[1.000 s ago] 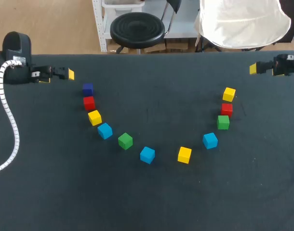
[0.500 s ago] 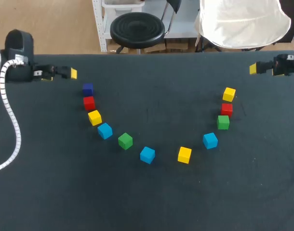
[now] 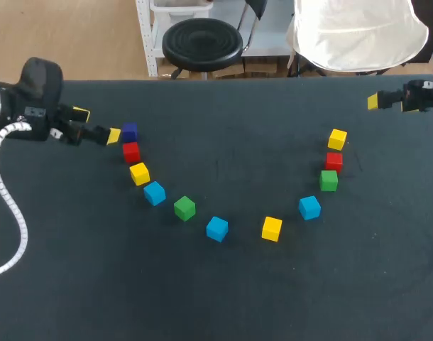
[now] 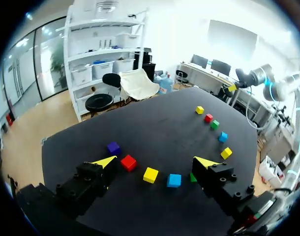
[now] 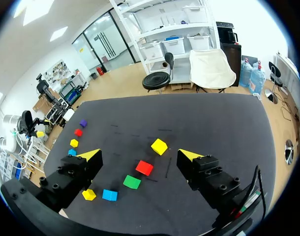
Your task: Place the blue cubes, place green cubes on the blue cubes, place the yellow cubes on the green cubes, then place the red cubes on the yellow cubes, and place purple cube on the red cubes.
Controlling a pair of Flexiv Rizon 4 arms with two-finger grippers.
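Observation:
The cubes lie in a U-shaped row on the black table. Its left branch runs purple cube [image 3: 129,131], red cube [image 3: 131,152], yellow cube [image 3: 139,173], blue cube [image 3: 154,192], green cube [image 3: 184,207]. A blue cube [image 3: 216,229] and a yellow cube [image 3: 271,229] form the bottom. The right branch runs blue [image 3: 309,207], green [image 3: 329,180], red [image 3: 334,161], yellow [image 3: 337,139]. My left gripper [image 3: 97,124] hangs open just left of the purple cube [image 4: 113,147], holding nothing. My right gripper [image 3: 376,101] is open at the far right edge, well behind the yellow cube [image 5: 159,146].
The black table [image 3: 223,128] stretches bare between the two branches of cubes and in front of them. Its back edge runs just behind both grippers. The left arm's white cable [image 3: 7,192] hangs over the table's left side.
My left gripper has swung right and toward the front, ending close to the purple cube, with its fingers turned at an angle. The right arm and the cubes have not moved.

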